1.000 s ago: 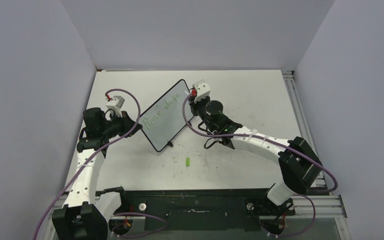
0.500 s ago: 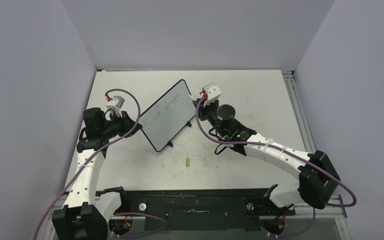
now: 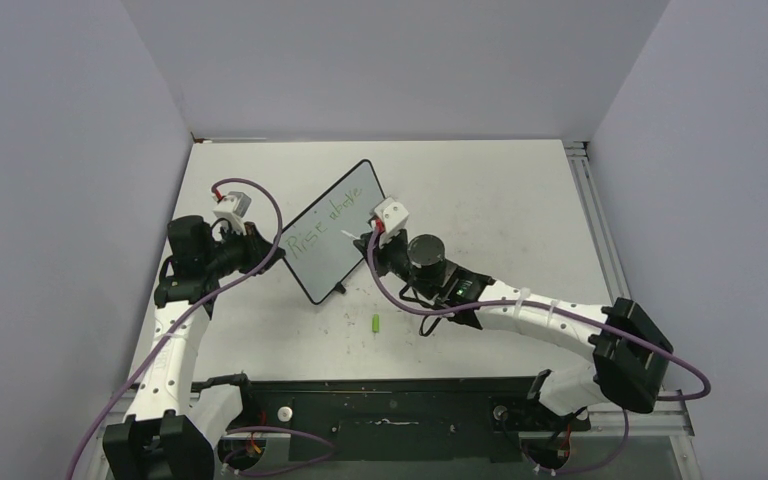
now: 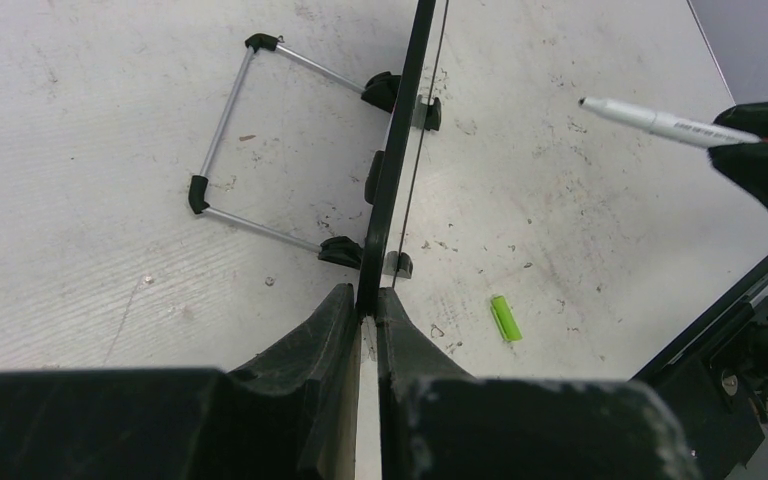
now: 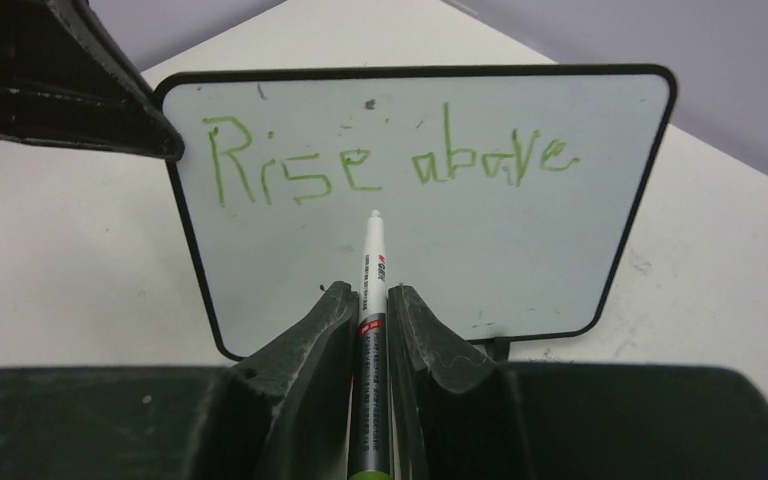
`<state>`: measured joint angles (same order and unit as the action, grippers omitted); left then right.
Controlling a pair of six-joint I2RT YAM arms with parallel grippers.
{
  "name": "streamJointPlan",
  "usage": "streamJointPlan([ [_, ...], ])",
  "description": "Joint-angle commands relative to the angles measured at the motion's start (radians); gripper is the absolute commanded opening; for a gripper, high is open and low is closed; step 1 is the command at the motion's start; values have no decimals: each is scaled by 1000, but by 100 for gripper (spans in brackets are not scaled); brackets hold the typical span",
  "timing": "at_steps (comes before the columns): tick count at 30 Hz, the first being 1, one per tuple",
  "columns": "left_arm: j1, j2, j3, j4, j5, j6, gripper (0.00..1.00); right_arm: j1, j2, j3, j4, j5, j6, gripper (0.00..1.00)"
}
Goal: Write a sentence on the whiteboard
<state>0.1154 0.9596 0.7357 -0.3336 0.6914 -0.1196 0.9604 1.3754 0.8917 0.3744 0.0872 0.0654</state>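
Edge-on whiteboard (image 4: 397, 140) hides its writing (left wrist); marker (image 5: 372, 280) cropped below (right wrist).

A small green piece (image 3: 376, 323) lies on the scuffed white tabletop (image 3: 500, 190).

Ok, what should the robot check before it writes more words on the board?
1. Left gripper clamps the whiteboard edge: ok.
2. Right gripper grips the marker: ok.
3. Marker's tip bare, green cap off: ok.
4. Blank room under the sentence: ok.
5. Tip touching the board: not ok, a gap shows in the left wrist view.
6. Ink left in the marker: cannot tell.
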Motion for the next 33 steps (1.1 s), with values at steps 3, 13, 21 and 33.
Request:
streamJointPlan([
  [3,-6,-24,37,29,-13,-12,0,28,76,25,72,-44,47,5],
  [13,-6,-18,42,28,-16,-9,0,78,146,44,85,-75,54,5],
  [21,-5,-19,42,27,-16,-9,0,155,230,64,110,-16,19,5],
  [33,-6,-22,40,28,-12,-9,0,206,270,67,154,80,-6,5],
])
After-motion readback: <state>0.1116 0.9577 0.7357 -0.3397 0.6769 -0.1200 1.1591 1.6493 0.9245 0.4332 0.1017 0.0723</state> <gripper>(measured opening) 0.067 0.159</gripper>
